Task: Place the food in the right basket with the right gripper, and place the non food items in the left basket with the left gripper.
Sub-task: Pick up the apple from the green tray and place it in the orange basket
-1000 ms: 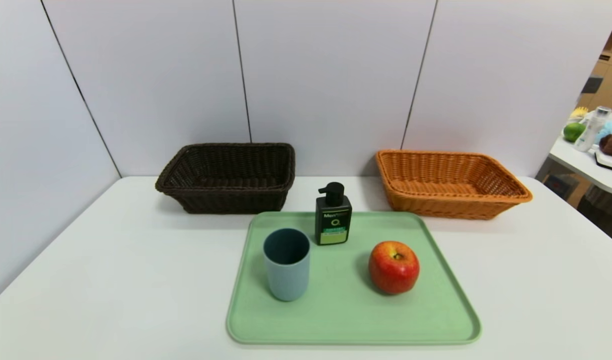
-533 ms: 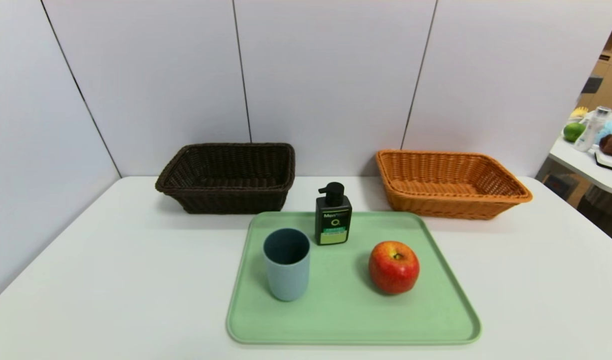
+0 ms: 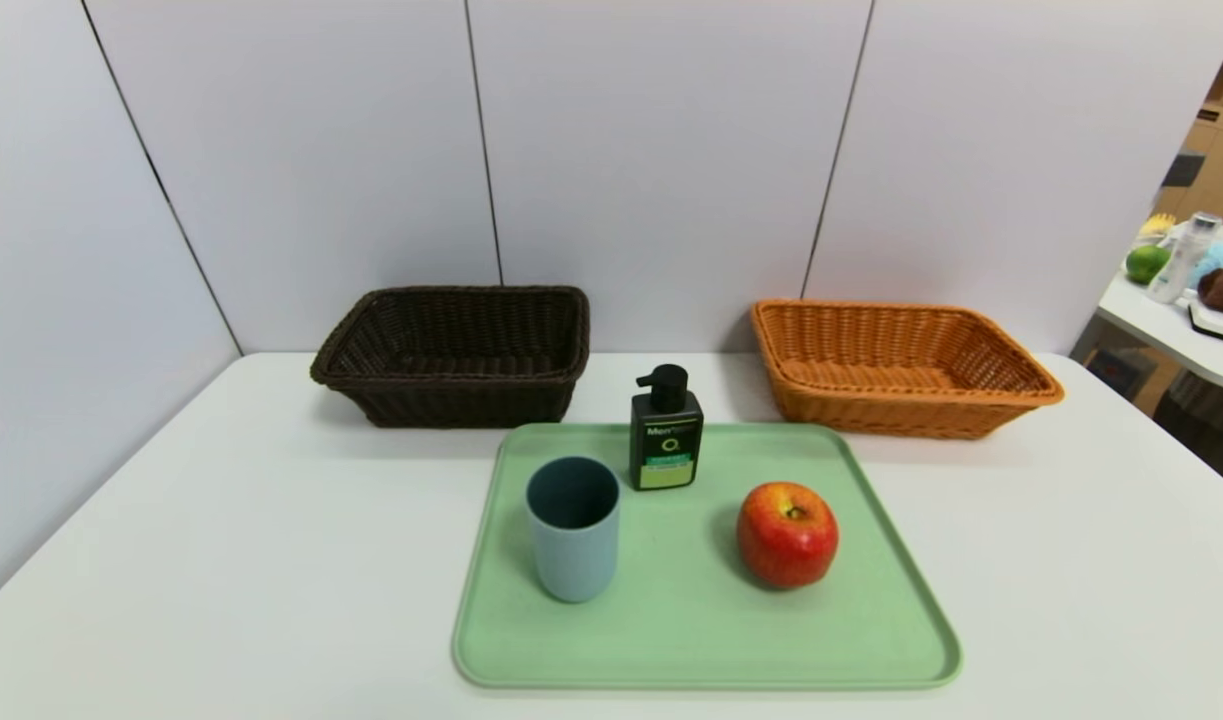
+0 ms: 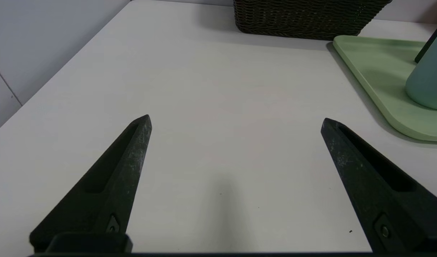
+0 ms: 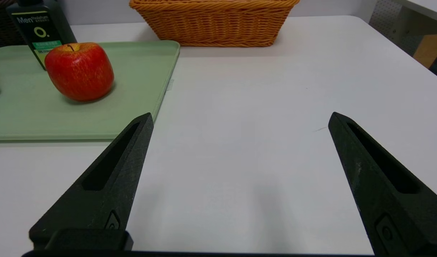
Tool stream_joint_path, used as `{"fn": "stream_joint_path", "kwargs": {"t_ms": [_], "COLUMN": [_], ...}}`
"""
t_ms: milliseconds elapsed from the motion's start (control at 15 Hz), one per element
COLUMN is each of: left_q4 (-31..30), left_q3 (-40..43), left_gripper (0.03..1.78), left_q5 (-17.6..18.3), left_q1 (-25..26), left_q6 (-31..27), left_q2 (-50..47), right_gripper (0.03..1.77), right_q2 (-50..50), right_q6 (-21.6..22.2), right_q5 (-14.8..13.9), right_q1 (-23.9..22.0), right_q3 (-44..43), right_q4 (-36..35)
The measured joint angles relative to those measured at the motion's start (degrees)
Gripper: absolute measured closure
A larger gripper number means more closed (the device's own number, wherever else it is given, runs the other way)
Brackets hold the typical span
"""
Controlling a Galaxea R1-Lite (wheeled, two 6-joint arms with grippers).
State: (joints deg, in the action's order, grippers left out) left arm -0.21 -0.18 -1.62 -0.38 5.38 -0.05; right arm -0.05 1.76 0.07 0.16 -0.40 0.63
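The apple [image 3: 787,536] sits on the right side of the green tray [image 3: 706,640], stem up and well apart from the cup [image 3: 574,545], which stands upright on the tray's left side. The pump bottle [image 3: 665,440] stands upright behind them, between the two. Beyond the tray lie the orange-tan basket [image 3: 911,410] on the right and the dark brown basket [image 3: 461,400] on the left. The right gripper [image 5: 241,112] is spread wide with nothing between its fingers, over the white table [image 3: 1051,560] to the right of the tray; the left gripper [image 4: 236,116] is likewise wide and holding nothing, over the table to the tray's left. The step in hand looks like the first reach. For the apple, the right gripper would do well to centre over the stem, straddle the fruit's widest part and close gently, since smooth, rounded skin could roll away from an off-centre squeeze.
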Motion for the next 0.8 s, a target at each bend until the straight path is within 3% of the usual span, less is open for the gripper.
{"fn": "stream_joint_path", "kwargs": {"t_ms": [800], "left_q4": [0.02], "left_q3": [0.0], "left_gripper": [0.12], "left_q5": [-0.05], "left_q1": [0.0], "left_q6": [-0.06], "left_q2": [0.0], "right_gripper": [0.1], "right_q2": [0.0], "right_q6": [-0.18], "right_q5": [-0.07], "right_q1": [0.0], "right_q3": [-0.04], "right_q4": [-0.01]}}
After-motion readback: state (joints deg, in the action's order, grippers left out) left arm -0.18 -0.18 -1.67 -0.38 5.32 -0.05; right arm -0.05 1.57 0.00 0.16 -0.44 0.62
